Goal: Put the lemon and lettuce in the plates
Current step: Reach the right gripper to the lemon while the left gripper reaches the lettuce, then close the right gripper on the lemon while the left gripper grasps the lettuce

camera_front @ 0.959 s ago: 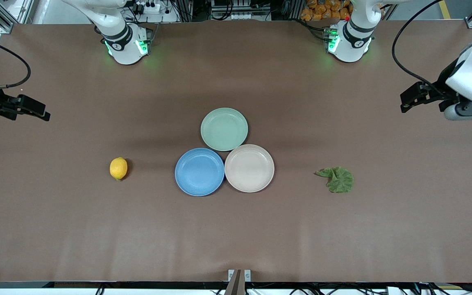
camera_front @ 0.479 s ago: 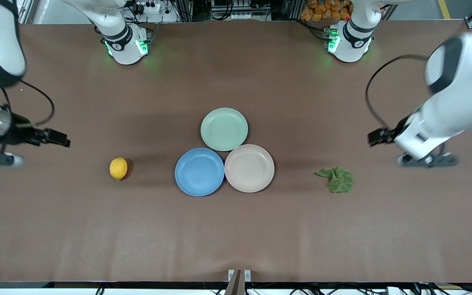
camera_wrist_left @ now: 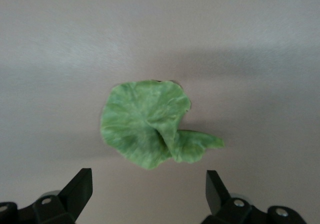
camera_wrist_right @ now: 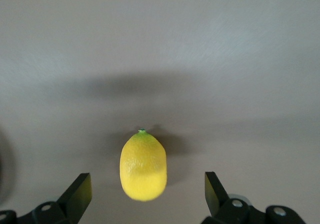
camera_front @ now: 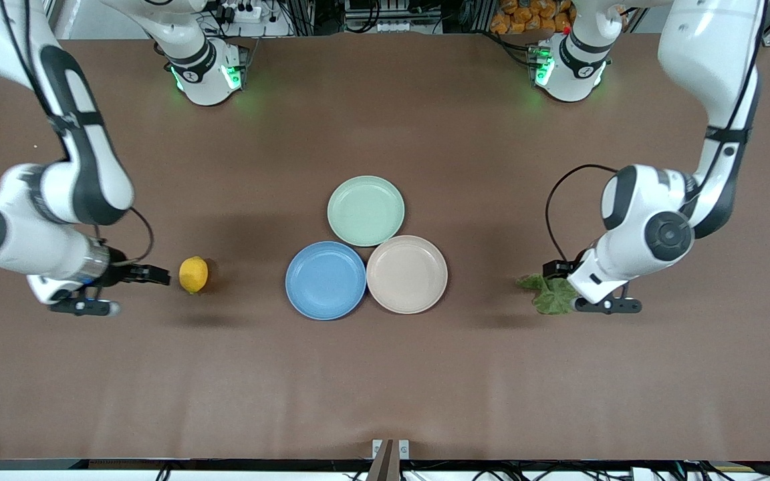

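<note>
The lemon lies on bare surface toward the right arm's end, well apart from the blue plate. The lettuce lies toward the left arm's end, apart from the beige plate. Right pincer is spread wide over the lemon, touching nothing; left pincer is spread wide over the lettuce, empty.

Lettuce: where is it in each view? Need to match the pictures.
Front view: lettuce on the table toward the left arm's end, partly under the left gripper.
Left wrist view: mid-picture, above the open fingers.
Right wrist view: not in it.
Shared landmark: the left gripper.
</note>
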You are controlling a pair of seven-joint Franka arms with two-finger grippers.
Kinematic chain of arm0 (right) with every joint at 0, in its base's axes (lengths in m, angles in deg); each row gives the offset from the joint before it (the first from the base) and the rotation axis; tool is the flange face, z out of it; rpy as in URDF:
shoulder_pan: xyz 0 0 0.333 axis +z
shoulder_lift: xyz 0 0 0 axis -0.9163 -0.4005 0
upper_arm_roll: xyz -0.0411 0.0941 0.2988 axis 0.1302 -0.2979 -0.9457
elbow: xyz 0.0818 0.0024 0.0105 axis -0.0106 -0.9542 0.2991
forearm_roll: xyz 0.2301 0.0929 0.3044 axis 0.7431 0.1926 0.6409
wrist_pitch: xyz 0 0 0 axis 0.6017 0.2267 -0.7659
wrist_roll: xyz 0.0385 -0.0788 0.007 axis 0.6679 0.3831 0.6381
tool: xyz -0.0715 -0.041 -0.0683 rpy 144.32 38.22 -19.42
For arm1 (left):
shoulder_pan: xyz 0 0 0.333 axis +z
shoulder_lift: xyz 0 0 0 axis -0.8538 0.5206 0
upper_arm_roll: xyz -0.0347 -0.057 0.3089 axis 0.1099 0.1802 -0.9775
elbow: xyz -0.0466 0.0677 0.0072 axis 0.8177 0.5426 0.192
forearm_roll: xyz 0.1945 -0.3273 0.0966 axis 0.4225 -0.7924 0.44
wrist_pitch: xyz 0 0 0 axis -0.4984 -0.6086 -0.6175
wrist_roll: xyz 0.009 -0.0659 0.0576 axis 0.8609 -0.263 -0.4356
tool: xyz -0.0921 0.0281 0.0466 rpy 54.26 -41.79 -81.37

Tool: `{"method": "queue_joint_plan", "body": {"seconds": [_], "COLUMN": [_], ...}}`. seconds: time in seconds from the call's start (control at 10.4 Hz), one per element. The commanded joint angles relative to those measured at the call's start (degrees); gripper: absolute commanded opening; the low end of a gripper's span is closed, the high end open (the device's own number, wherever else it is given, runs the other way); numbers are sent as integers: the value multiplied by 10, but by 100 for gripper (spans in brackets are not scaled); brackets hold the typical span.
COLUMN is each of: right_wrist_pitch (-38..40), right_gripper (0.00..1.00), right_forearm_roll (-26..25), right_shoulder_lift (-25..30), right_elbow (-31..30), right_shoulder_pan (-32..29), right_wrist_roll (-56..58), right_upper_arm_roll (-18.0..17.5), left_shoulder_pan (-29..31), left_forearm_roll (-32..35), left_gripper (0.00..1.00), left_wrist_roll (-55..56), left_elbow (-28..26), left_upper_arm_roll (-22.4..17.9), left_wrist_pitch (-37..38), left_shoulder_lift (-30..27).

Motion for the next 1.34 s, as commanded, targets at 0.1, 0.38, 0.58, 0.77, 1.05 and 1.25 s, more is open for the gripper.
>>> {"method": "queue_joint_plan", "body": {"seconds": [0.1,0.38,0.58,0.77,1.05,1.25], "right_wrist_pitch": [-55,-75,-78,-77,-28,98], "right_gripper": [100,100,96,57,11,1], "right_forearm_roll": [4,4,4,4,12,21], "right_shoulder_lift": [-26,-51,-59,-62,-54,-59], "right_elbow": [-38,-39,-37,-36,4,110], "right_shoulder_pan": [10,14,17,18,19,32], "right_wrist_roll": [-8,-8,-7,-7,-12,-101], "right_upper_arm_roll": [-2,-2,-2,-3,-14,-42], "left_shoulder_pan": [-12,-13,-13,-17,-72,-123], "left_forearm_roll": [-11,-7,-6,-6,-6,-6], "left_gripper": [94,72,1,0,0,0], "left_wrist_roll": [4,5,6,17,103,181], "left_elbow": [-5,-6,-6,-5,-1,1], "left_upper_arm_roll": [-1,-2,-3,-2,-5,-6], "left_wrist_pitch": [-43,-83,-85,-84,-79,-64], "left_shoulder_lift": [39,73,76,69,51,17]}}
